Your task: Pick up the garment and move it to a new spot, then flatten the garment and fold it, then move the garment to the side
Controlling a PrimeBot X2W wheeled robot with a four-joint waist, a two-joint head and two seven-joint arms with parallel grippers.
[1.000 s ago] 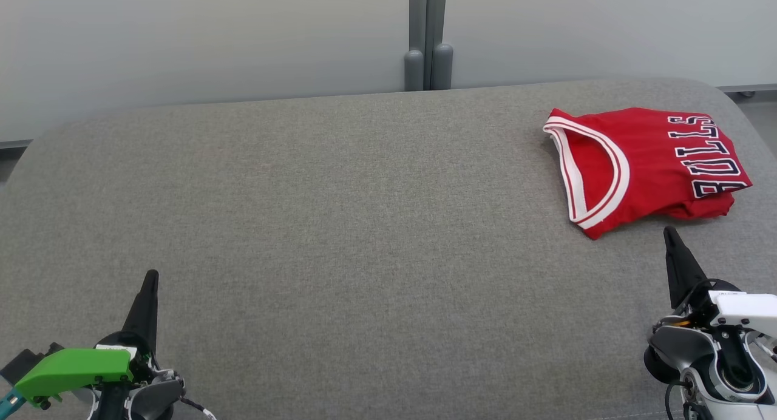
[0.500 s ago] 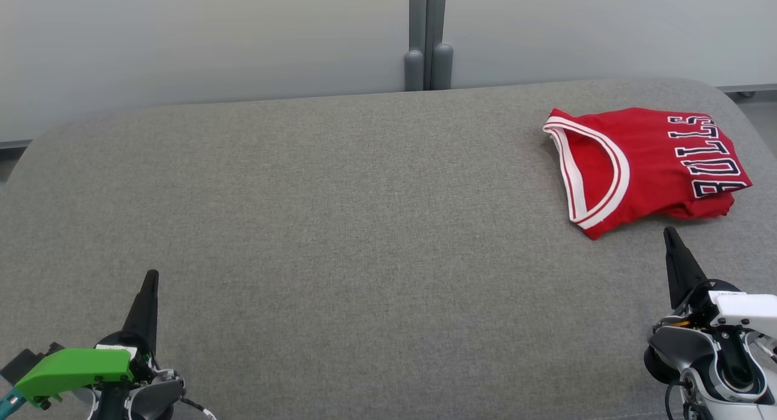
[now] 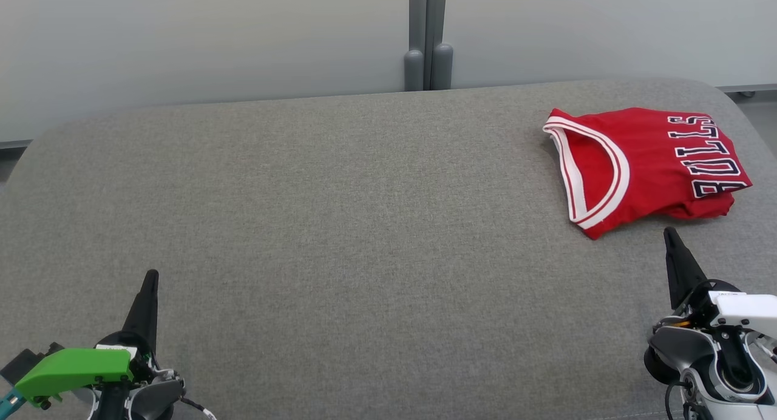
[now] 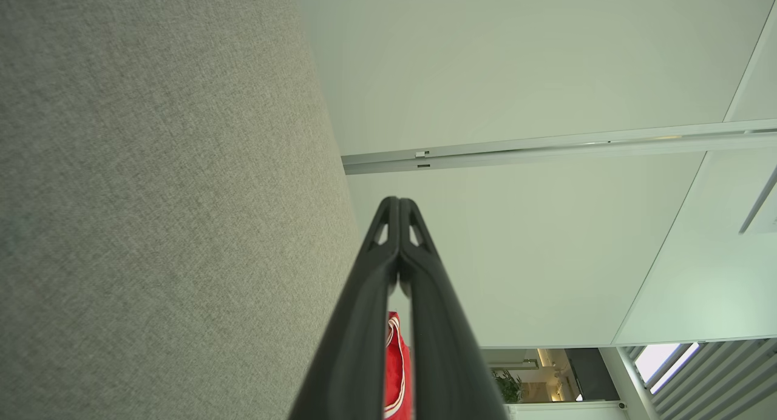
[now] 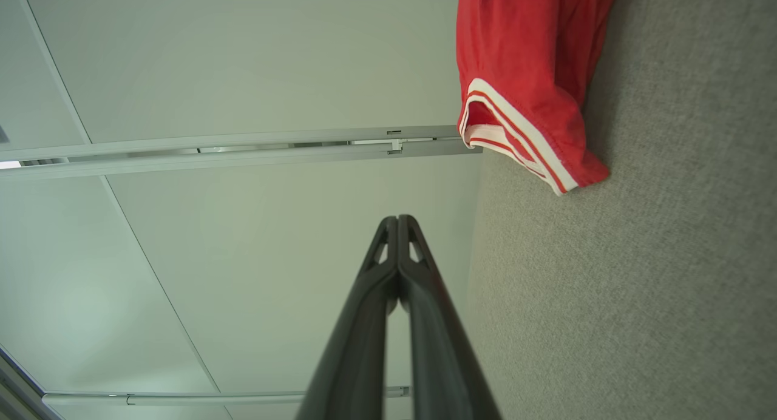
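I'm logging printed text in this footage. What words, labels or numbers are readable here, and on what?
"BULLS": dark, white-edged letters on the red jersey, running sideways in the head view.
Tiny print on the white tag by the right gripper: too small to read.

Dark tapered fingers [image 3: 144, 308] on left gripper [image 3: 151, 275], green wrist cover [image 3: 73, 369], right gripper [image 3: 668, 230] with white-and-silver housing [image 3: 743, 308]

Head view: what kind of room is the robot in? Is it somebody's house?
Probably an office or lab, not a house: pale glass-like partition walls joined by a grey post stand behind the wide grey fabric-covered table, where a folded red basketball jersey lies.
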